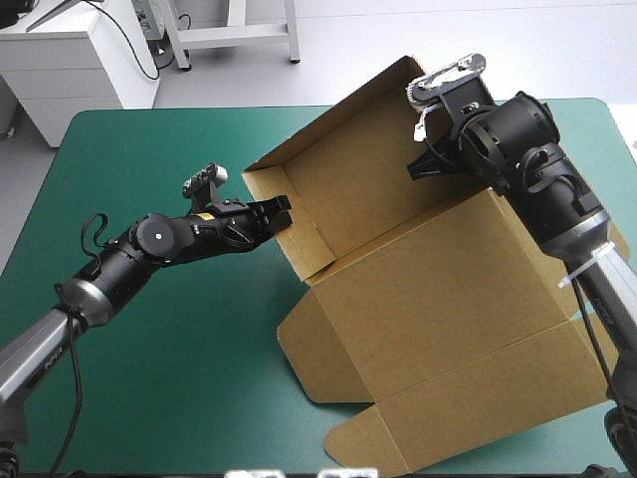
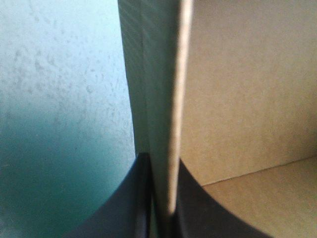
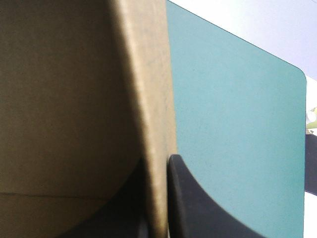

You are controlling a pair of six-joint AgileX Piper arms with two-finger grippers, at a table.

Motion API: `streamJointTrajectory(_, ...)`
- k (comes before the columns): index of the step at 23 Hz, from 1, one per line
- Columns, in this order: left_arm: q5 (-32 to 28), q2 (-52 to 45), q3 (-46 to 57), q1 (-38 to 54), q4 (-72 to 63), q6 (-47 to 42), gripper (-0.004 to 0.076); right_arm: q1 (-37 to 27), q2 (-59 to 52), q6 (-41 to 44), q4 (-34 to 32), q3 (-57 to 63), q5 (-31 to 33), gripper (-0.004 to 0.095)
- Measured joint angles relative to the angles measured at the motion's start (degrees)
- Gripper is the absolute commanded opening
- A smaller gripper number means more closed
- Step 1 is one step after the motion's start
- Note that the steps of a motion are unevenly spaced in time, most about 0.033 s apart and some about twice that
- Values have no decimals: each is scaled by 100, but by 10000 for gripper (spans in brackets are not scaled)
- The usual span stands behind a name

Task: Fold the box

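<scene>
High view: box (image 1: pixel 428 269) centre-right of frame, held up tilted over desk (image 1: pixel 169 339).
Done: tray walls up, upper centre.
Left to do: lid + flaps flat, lower right; walls prob. untucked.
L pincer (image 1: pixel 282 211): pinching frame-left wall.
R pincer (image 1: pixel 420 164): pinching upper-right wall.
In the way: R arm lies over lid.

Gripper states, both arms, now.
Left gripper: shut on the box, at a raised side wall.
Right gripper: shut on the box, at another raised wall.

I record one worktop (image 1: pixel 169 368): teal-green cover (image 3: pixel 233 124) lying flat, faintly mottled, rounded at its far corners.
</scene>
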Motion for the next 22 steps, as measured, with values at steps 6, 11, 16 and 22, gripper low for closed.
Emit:
streamJointTrajectory(6,1454,180,-1348,5,2468,-1581,-8,-169,14,473,428,0,1,-18)
streamJointTrajectory(11,3198,931,-2746,0,3617,-2112,-8,-727,427,466,1509,52,6,-18)
streamJointTrajectory(16,4142,1786,-3739,-133,4149,-2152,-8,-886,808,433,1789,62,6,-18)
streamJointTrajectory(22,4435,2517,-4551,-320,4546,-2165,-8,-1037,1126,454,1813,125,-4,-18)
